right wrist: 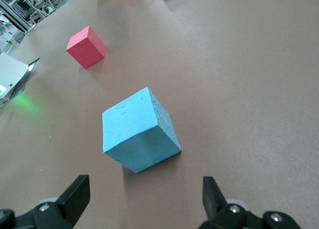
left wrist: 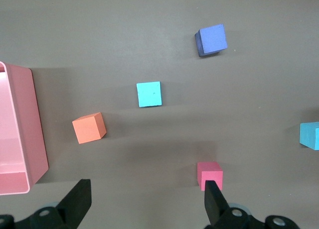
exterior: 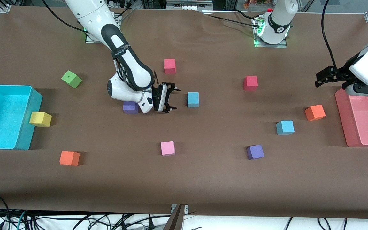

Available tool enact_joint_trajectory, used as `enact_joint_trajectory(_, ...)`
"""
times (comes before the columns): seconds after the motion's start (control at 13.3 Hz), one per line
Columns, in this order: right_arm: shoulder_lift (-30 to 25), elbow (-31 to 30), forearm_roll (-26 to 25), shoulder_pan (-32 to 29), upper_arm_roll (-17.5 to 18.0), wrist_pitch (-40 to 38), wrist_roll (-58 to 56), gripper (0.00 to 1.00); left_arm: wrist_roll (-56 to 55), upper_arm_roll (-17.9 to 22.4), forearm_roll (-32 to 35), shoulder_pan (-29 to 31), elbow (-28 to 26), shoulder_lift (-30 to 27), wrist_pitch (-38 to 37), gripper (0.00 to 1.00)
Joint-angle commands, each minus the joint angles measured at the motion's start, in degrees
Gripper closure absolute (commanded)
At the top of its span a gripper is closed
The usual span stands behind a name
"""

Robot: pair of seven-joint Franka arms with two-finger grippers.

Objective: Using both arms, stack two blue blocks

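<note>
My right claw (exterior: 170, 101), spread wide and empty, hangs low beside the mid-tabletop blue block (exterior: 193, 99), ready to close on it. My left claw (exterior: 323, 76) waits released near the pink tray (exterior: 342, 121); the second blue block (exterior: 285, 127) sits toward that end.

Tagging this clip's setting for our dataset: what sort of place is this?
Most likely a robotics lab workbench: two white arms bolted to a brown-covered table, foam cubes like the blue blocks scattered on it, and loose cables along its edge.
</note>
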Motion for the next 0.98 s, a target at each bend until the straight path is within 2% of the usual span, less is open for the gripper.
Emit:
enact_joint_trajectory(0.0,-0.7,-1.0,0.7,-0.6,0.4,-0.7,-1.6,0.00,0.0,0.0,0.6,0.0,1.0,0.1,-0.5,0.00)
enact_joint_trajectory(0.91,-0.3,-0.7,0.7,-0.5,0.3,-0.6,-1.9,0.00,0.3,-0.4,0.5,-0.1,2.0,0.0,-0.7,0.00)
